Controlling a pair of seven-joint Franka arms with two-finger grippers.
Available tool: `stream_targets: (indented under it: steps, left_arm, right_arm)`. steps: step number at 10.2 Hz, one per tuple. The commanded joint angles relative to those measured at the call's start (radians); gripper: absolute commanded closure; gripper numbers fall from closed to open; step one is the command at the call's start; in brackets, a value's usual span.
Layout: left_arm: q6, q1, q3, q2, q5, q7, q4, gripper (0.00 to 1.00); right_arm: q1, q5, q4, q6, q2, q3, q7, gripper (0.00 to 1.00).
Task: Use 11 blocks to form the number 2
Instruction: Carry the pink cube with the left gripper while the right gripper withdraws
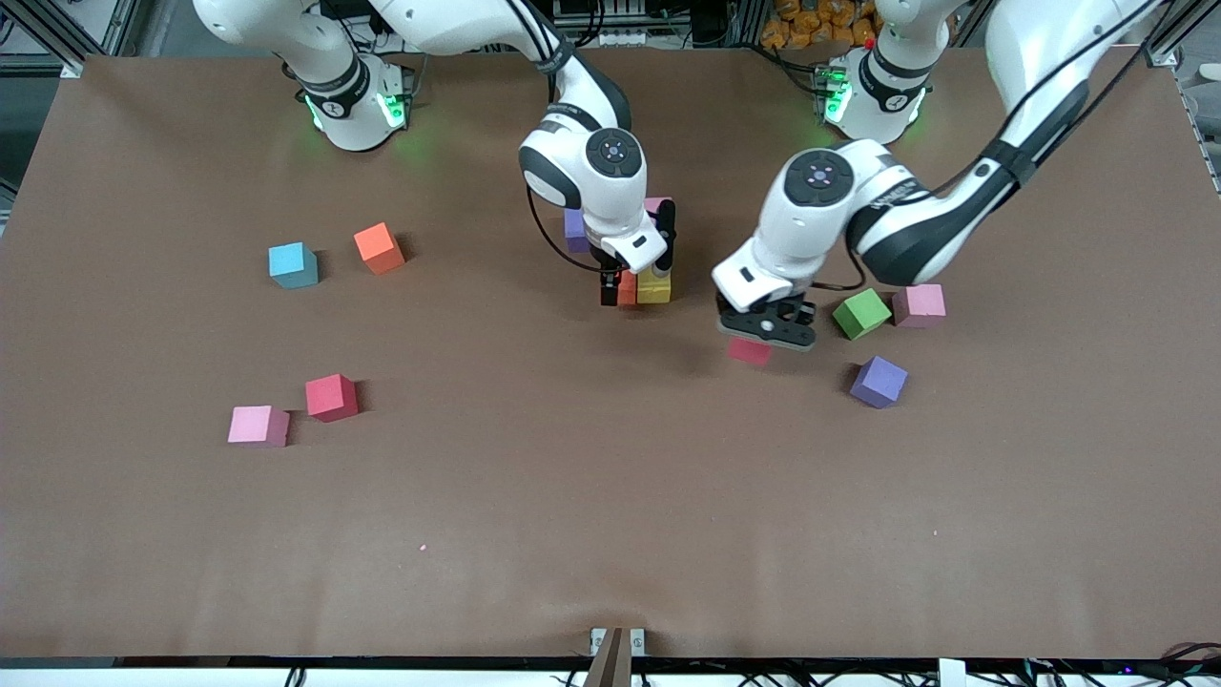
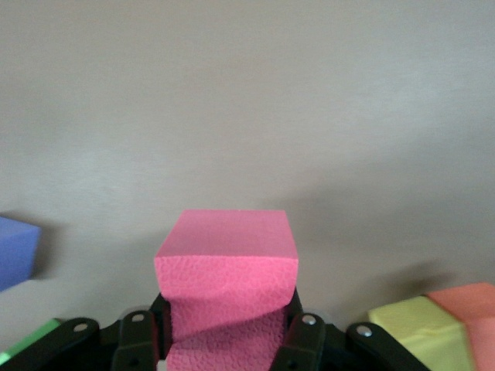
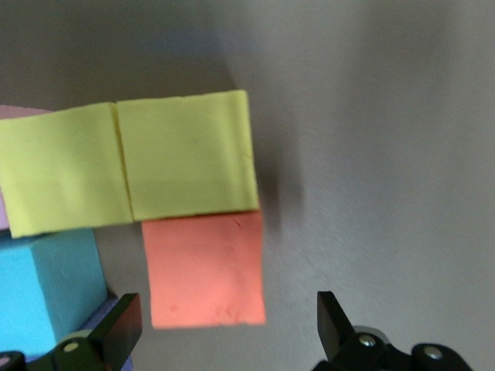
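My left gripper (image 1: 760, 334) is shut on a red-pink block (image 1: 749, 351), held well above the table beside the green cube (image 1: 860, 313). The block fills the space between the fingers in the left wrist view (image 2: 227, 255). My right gripper (image 1: 634, 275) is open over the started digit. Its fingers straddle an orange-red block (image 3: 205, 267) that abuts two yellow blocks (image 3: 182, 158). A purple block (image 1: 574, 229) and a pink block (image 1: 658, 203) also lie in that cluster, partly hidden by the right hand. Loose blocks are blue (image 1: 293, 264), orange (image 1: 379, 247), red (image 1: 331, 397), pink (image 1: 258, 426), pink (image 1: 919, 304) and purple (image 1: 879, 381).
The green cube touches the pink block at the left arm's end of the table. The blue, orange, red and pink blocks are spread toward the right arm's end. The brown tabletop (image 1: 610, 534) nearer the front camera holds nothing.
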Motion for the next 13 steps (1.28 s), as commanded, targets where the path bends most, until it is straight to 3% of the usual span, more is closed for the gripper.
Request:
stream_targets:
  steps: [1, 7, 8, 11, 13]
  left_arm:
    - [-0.112, -0.190, 0.099, -0.014, -0.068, -0.076, 0.110, 0.65]
    - [-0.117, -0.223, 0.104, -0.015, -0.221, -0.269, 0.135, 0.66]
    - [-0.117, -0.285, 0.131, -0.014, -0.244, -0.396, 0.157, 0.68]
    - [-0.116, -0.532, 0.304, -0.012, -0.322, -0.755, 0.252, 0.68]
    - [-0.111, -0.629, 0.382, -0.011, -0.463, -0.924, 0.305, 0.69]
  right_arm:
    - [-0.054, -0.008, -0.010, -0.050, -0.047, 0.006, 0.011, 0.00]
    - [-0.365, -0.008, -0.014, -0.121, -0.092, 0.004, 0.010, 0.00]
    - [-0.428, -0.008, -0.015, -0.124, -0.098, 0.004, 0.011, 0.00]
    - [-0.582, -0.008, -0.058, -0.109, -0.110, 0.004, 0.008, 0.00]
    - [-0.689, -0.008, -0.063, -0.109, -0.110, 0.004, 0.008, 0.00]
